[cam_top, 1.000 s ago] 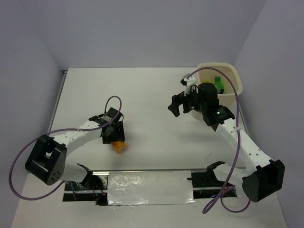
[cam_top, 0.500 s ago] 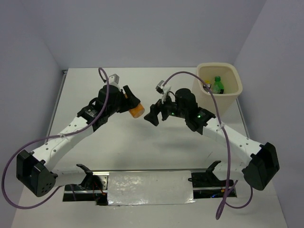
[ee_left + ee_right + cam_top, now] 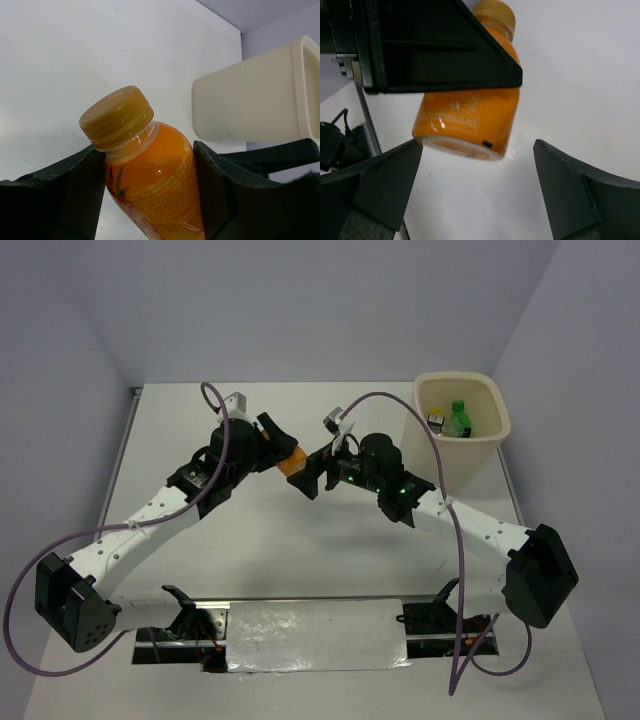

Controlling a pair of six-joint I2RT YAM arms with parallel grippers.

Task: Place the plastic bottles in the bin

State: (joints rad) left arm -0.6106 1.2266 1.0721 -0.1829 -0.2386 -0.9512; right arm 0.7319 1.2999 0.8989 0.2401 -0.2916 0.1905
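Observation:
My left gripper (image 3: pixel 283 448) is shut on the orange bottle (image 3: pixel 293 462) and holds it above the table's middle. In the left wrist view the bottle (image 3: pixel 152 185) sits between both fingers, yellow-orange cap up. My right gripper (image 3: pixel 312 477) is open, its jaws spread on either side of the bottle's base (image 3: pixel 470 120) without touching it. The cream bin (image 3: pixel 495 435) stands at the far right; inside it I see a green bottle (image 3: pixel 459 418) and a yellow-capped bottle (image 3: pixel 437 421). The bin also shows in the left wrist view (image 3: pixel 250 107). Other bottles are hidden.
The white table (image 3: pixel 300 540) ends at a metal rail with a foil-covered panel (image 3: pixel 315 635) at the near edge. Purple cables (image 3: pixel 60 550) loop beside both arms. Grey walls close the left, back and right sides.
My left gripper lifted the orange bottle from the table and carried it right toward the middle. My right gripper moved left from the bin until its open jaws flank the bottle's base.

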